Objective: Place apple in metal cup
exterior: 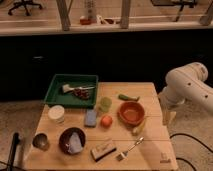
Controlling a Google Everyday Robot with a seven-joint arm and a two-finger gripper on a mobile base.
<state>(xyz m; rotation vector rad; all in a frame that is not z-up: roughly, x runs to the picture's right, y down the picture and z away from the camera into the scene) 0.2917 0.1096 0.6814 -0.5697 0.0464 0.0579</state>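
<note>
The apple, small and orange-red, lies near the middle of the wooden table, just in front of a pale green cup. The metal cup, shiny grey with a dark inside, stands at the table's front left corner. My white arm sits folded beyond the table's right edge. My gripper hangs down beside that edge, open and empty, well right of the apple and far from the metal cup.
A green tray with utensils sits at the back left. An orange bowl, blue sponge, white lidded tub, dark bowl, fork and a small box crowd the tabletop.
</note>
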